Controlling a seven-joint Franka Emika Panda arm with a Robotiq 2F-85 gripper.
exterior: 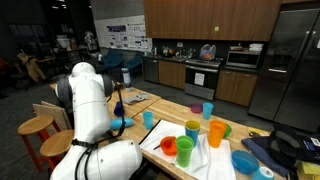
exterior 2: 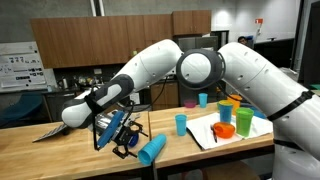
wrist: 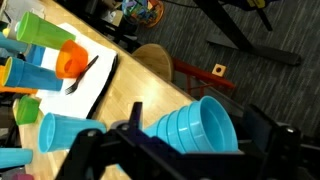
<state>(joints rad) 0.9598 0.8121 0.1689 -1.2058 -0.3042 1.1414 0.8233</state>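
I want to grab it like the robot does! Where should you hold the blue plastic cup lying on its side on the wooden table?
Probably around its round middle, coming down from above. The blue plastic cup lies on its side on the wooden table, so its curved walls face sideways and the open gripper could close one finger on each.

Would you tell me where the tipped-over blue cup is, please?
In an exterior view, the blue cup lies on its side on the wooden table, beside the open hand.
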